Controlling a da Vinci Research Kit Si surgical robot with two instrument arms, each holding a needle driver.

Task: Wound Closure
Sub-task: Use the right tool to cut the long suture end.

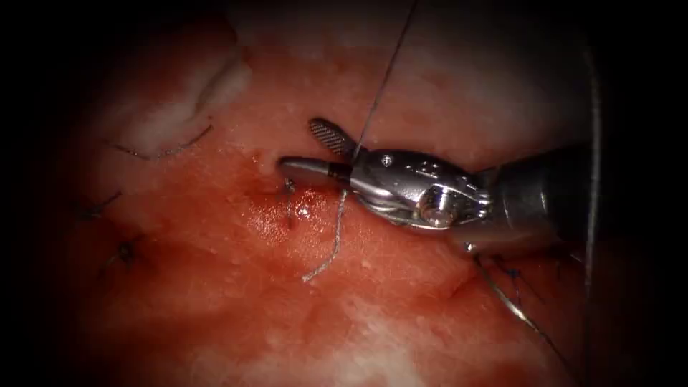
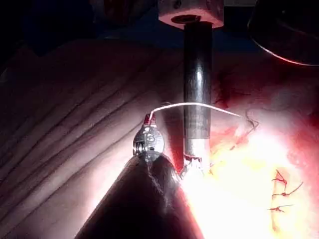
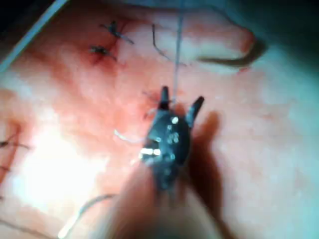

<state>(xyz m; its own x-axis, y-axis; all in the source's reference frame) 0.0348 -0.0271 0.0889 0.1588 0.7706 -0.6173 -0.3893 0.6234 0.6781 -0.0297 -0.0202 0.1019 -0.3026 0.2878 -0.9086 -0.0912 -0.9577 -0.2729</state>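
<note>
My right tool (image 1: 315,147) comes in from the right over the tissue (image 1: 236,308) with its jaws open. A taut thread (image 1: 387,75) runs down from the top and passes between the jaws near their hinge. Below the lower jaw a pale thread tail (image 1: 326,261) lies on the wet tissue. The lower jaw's tip rests just above a dark stitch knot (image 1: 289,188). In the left wrist view, my left tool (image 2: 150,119) is shut on the thread (image 2: 199,105), which stretches across to the tissue. A curved needle (image 1: 512,304) lies free on the tissue at the lower right.
Tied stitches with dark cut ends sit at the left (image 1: 125,251) and under the right tool's shaft (image 1: 516,276). A loose dark thread (image 1: 165,152) lies by a pale fatty fold (image 1: 179,107). Red fluid (image 1: 287,215) glistens around the knot.
</note>
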